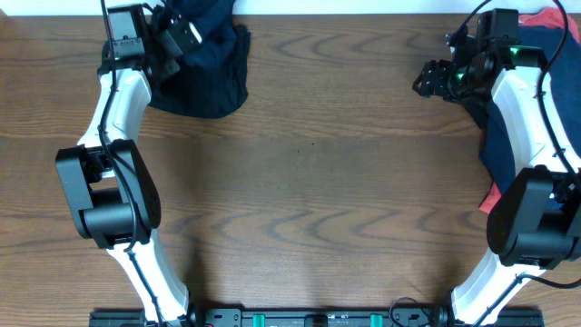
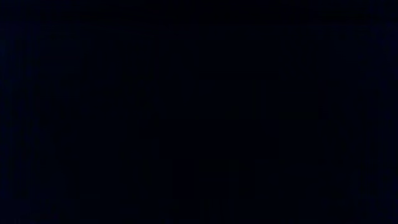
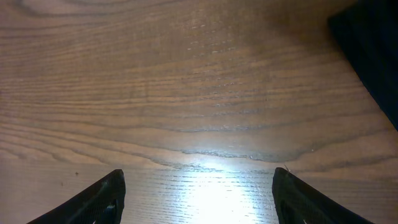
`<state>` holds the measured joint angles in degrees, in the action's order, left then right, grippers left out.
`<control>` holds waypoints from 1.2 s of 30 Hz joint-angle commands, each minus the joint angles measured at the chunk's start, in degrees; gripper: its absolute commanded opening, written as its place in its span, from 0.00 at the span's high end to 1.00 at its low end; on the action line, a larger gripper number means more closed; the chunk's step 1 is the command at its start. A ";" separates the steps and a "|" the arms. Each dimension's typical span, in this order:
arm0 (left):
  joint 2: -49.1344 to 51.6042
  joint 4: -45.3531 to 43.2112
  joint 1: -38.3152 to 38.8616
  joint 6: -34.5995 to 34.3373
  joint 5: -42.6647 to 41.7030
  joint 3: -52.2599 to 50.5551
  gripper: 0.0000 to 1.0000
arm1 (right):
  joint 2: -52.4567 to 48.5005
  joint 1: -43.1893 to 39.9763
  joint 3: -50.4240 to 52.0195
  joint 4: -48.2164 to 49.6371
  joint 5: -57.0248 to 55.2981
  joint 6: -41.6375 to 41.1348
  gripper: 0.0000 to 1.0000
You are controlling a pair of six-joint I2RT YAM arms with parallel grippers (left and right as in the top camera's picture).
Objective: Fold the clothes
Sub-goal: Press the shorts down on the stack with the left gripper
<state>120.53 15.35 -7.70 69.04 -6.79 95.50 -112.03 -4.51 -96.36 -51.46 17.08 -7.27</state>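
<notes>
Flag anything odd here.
The left wrist view is nearly all black: the left gripper is over the dark clothes at the far left corner, so fabric likely covers its lens. Nothing else stands out.

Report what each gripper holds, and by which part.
The right gripper is open over the bare table, holding nothing. The left gripper sits at the navy garment; its wrist view is black, so any hold cannot be told.
</notes>
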 commanded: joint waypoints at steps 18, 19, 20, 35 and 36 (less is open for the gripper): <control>-8.70 33.44 5.29 -26.95 -3.32 1.01 0.40 | 0.48 0.46 -0.63 0.52 1.38 -0.76 0.26; -9.29 33.42 5.29 -31.15 -3.74 1.01 0.40 | 0.48 0.46 -0.63 0.52 1.38 -0.76 0.26; -9.79 33.29 5.27 -34.25 -4.90 1.01 0.40 | 0.48 0.46 -0.66 0.55 1.38 -0.76 0.26; -10.23 -1.46 5.27 -66.16 -17.05 0.98 0.02 | 0.48 0.46 -0.57 -0.66 1.33 0.74 0.25; -9.42 -3.39 5.29 -66.16 -15.21 0.98 0.02 | 0.48 0.46 -0.57 -0.61 1.33 0.74 0.25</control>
<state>110.56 14.76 -2.24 7.38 -23.62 95.79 -112.03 -4.45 -96.36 -52.03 18.04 -7.14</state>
